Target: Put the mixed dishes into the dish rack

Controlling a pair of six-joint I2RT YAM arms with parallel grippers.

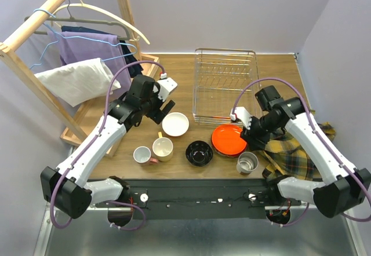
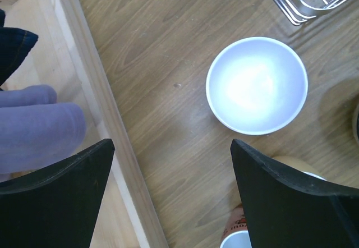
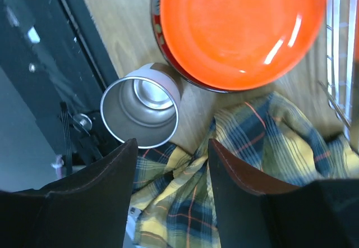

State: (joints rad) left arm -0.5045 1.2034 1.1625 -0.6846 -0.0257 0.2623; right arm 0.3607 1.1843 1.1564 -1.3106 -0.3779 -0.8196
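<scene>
Beyond the left jaws, white bowl (image 2: 257,85), untouched.

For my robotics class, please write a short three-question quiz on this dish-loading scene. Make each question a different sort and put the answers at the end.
1. True or false: the steel cup stands on the table beside the plaid cloth, outside the dish rack.
2. Which dish shows whole in the left wrist view, just ahead of the left pincer?
A. black bowl
B. white bowl
C. orange bowl
3. What is held between the jaws of the right pincer?

Key: 1 true; 2 B; 3 nothing. The jaws stand apart, with only the cloth below them.
</scene>
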